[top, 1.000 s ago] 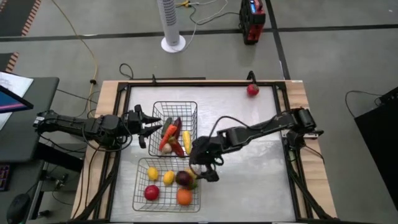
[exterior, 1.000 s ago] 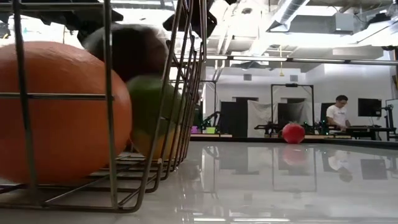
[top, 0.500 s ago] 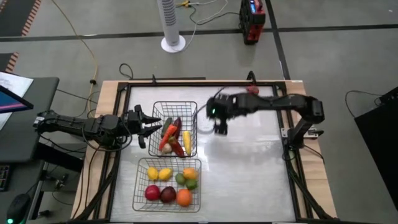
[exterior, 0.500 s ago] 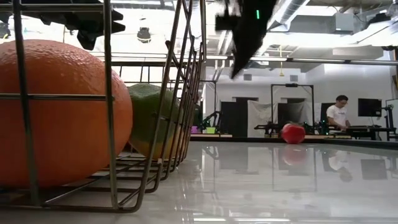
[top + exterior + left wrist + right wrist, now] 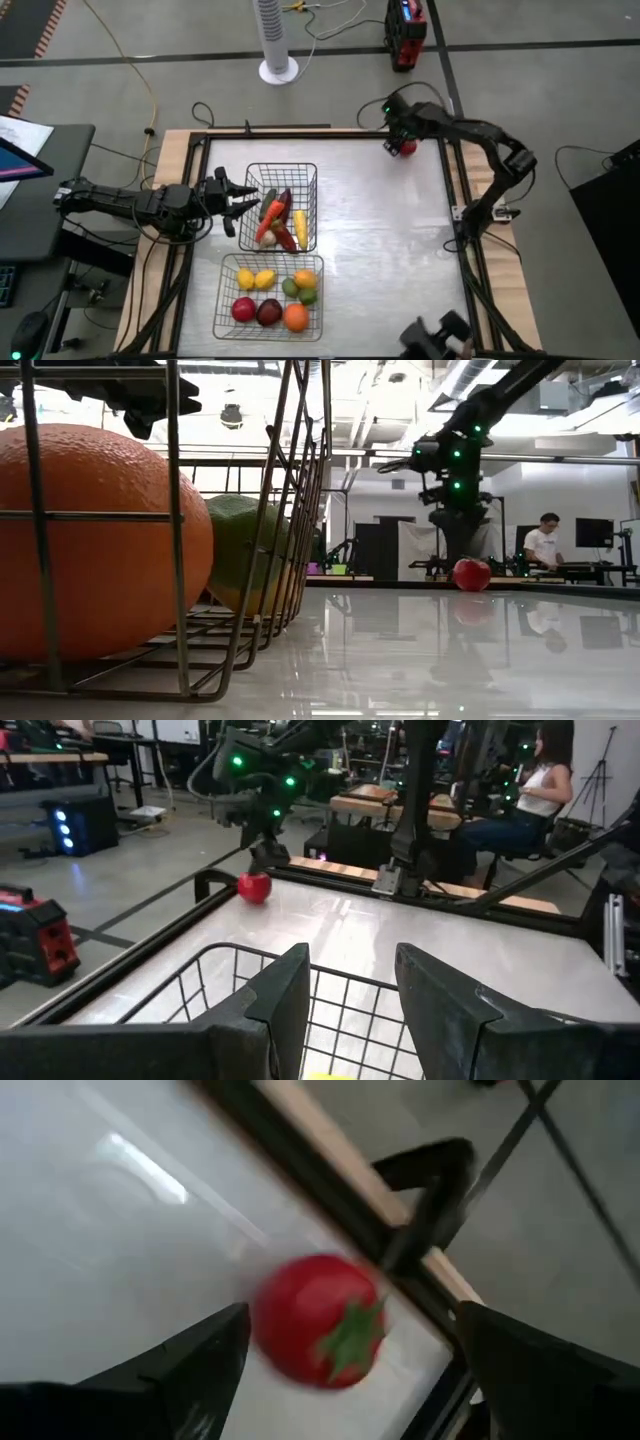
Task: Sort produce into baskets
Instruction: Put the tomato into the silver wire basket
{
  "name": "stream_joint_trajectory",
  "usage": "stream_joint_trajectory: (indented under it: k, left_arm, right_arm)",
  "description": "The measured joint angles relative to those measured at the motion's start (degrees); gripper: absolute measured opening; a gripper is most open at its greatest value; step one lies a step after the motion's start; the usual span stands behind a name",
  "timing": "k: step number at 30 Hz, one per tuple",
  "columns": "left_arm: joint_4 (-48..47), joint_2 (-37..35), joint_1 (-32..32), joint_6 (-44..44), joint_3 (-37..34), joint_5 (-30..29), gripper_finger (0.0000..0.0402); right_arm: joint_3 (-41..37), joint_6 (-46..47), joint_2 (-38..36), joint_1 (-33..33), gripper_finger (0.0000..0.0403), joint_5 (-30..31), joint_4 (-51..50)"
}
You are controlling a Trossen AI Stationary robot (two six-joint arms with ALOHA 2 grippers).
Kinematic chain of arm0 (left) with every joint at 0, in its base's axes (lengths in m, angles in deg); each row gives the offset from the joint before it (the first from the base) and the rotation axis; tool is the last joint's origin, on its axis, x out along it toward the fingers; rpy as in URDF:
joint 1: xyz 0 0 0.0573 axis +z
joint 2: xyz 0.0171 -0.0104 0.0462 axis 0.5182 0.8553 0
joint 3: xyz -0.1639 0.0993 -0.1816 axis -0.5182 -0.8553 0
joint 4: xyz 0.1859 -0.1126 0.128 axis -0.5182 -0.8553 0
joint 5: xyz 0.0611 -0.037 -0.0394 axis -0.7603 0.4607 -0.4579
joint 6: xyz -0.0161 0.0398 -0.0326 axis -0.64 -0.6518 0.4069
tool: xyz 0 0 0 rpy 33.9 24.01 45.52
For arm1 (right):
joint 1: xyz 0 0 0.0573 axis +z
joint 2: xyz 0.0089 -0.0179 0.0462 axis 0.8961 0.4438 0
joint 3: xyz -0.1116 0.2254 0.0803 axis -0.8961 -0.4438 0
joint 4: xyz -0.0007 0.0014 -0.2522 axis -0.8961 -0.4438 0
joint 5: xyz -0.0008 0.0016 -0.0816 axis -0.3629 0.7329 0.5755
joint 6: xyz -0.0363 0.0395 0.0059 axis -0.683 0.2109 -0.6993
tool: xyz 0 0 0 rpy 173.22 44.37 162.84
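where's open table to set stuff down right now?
Bare tabletop runs from the two baskets' right edges to the right frame rail. Crowded: upper basket beside the left gripper, lower basket, and the far corner, where the right gripper straddles the red tomato.

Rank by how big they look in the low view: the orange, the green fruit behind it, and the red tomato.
1. Orange, though it sits nearest the camera.
2. Green fruit.
3. Red tomato, far across the table, so real sizes stay unsure.

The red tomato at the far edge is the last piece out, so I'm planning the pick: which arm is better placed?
Right. The right hand hovers open directly over the red tomato, fingers on either side. The left hand waits open beside the far basket, across the table from it.
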Motion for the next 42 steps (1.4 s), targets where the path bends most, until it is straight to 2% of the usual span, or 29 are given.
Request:
stream_joint_trajectory:
  k: [4, 8, 13, 22, 27, 30, 35, 39, 42]
  left_arm:
    - [0.0, 0.0, 0.0, -0.63, 0.0, -0.23, 0.0137]
    - [0.0, 0.0, -0.02, -0.65, 0.0, -0.26, 0.0137]
    - [-0.04, 0.0, -0.02, -0.67, 0.0, -0.28, 0.0137]
    - [-0.52, 0.0, -0.02, -0.19, 0.0, 0.2, 0.0137]
    - [-0.5, 0.0, -0.02, -0.15, 0.0, 0.21, 0.0137]
    - [-0.77, 0.0, 0.0, 0.8, 0.0, 0.61, 0.0137]
    - [-1.34, 0.0, -0.02, 0.73, 0.0, 0.95, 0.0137]
    - [-1.31, 0.0, -0.01, 0.97, 0.0, 0.69, 0.0137]
    - [-0.87, 0.02, 0.0, 1.57, 0.0, 0.68, 0.0137]
  right_arm:
    - [-0.02, -1.36, 0.0, -6.09, 0.038, -4.69, 3.68]
    - [-0.02, -1.03, 1.67, -9.33, 0.038, -10.02, 4.15]
    - [-0.15, -0.79, 5.16, -8.79, 0.038, -11.85, 3.17]
    - [-0.2, 0.87, 9.42, -6.91, 0.0378, -11.57, -2.81]
    - [-0.2, 0.51, 9.28, -6.17, 0.0357, -11.5, -1.88]
    - [0.09, -0.39, 9.26, -5.27, 0.0338, -13.64, -4.36]
    - [1.33, 1.54, 7.21, 0.0, 0.0333, -18.49, -13.25]
    - [1.38, 3.74, 3.34, 8.8, 0.0336, -24.34, -14.84]
    - [1.38, 5.85, -0.25, 17.04, 0.0335, -29.19, -12.14]
